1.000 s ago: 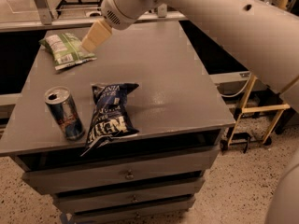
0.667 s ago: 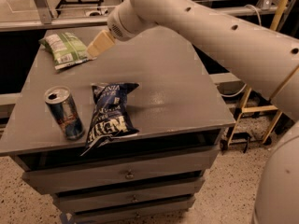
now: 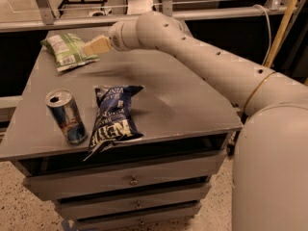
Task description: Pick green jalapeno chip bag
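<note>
The cream gripper (image 3: 96, 46), at the right edge of the green, white-panelled green jalapeno chip bag (image 3: 66, 53), ended an off-white arm (image 3: 216, 66), while a dark blue chip bag (image 3: 113, 120) with white lettering and a blue-and-silver can (image 3: 67, 117) sat on the grey cabinet (image 3: 192, 100).

No text can be read with certainty.

- Blue bag (image 3: 113, 121): large white lettering runs across its width, with a smaller white line near the top edge. The letters are too blurred to spell out.
- Green bag (image 3: 65, 52): a white label panel with fine print, illegible.
- Can (image 3: 66, 117): blue and silver areas; no brand or number can be made out.
- Gripper (image 3: 96, 46): unmarked, located at the right edge of the green bag; contact cannot be determined.
</note>
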